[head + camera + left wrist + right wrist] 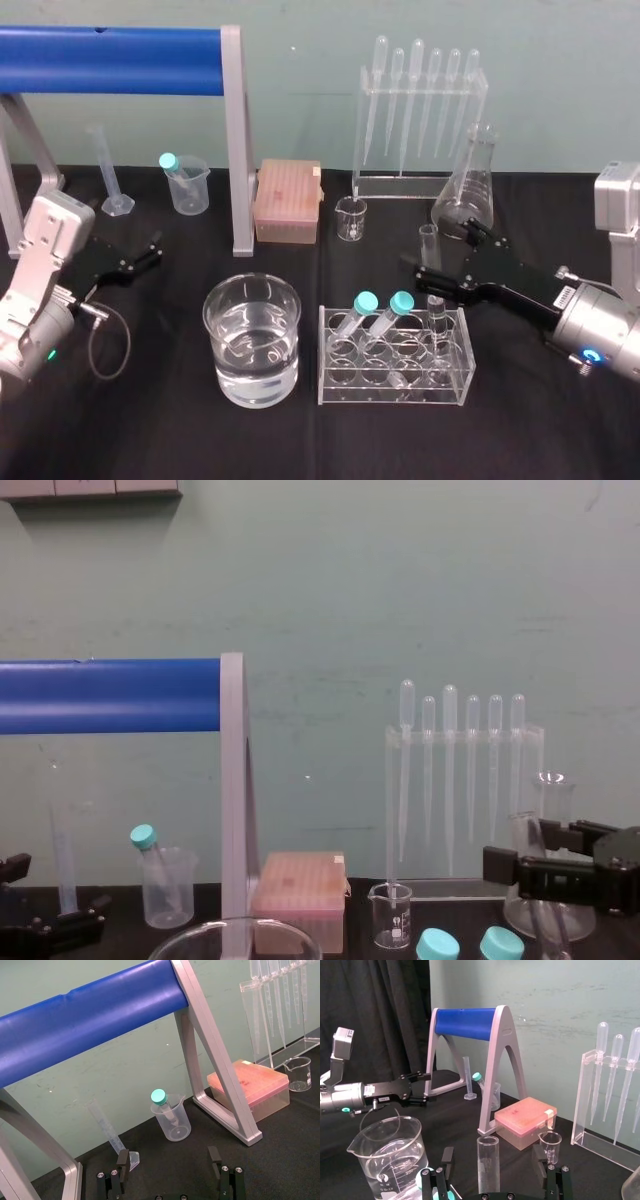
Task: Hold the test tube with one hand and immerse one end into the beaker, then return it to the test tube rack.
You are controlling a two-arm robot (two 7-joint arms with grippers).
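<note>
Beaker (pixel 216 330) is about half full of water. Test tube (pixel 488 1165) stands upright in rack (pixel 395 396), at its right rear corner. Right hand (pixel 443 248) is open, astride the tube, gaps either side. Left hand (pixel 153 250) is open, empty, parked at bench (pixel 150 425) left.

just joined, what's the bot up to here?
The right gripper is at the test tube rack. Its fingers are open on either side of the uncapped test tube, which stands upright at the rack's right end and is not gripped. The wide beaker, partly filled with clear liquid, sits to the left of the rack with nothing dipped in it. The left gripper is parked, open, far to the left.
</note>
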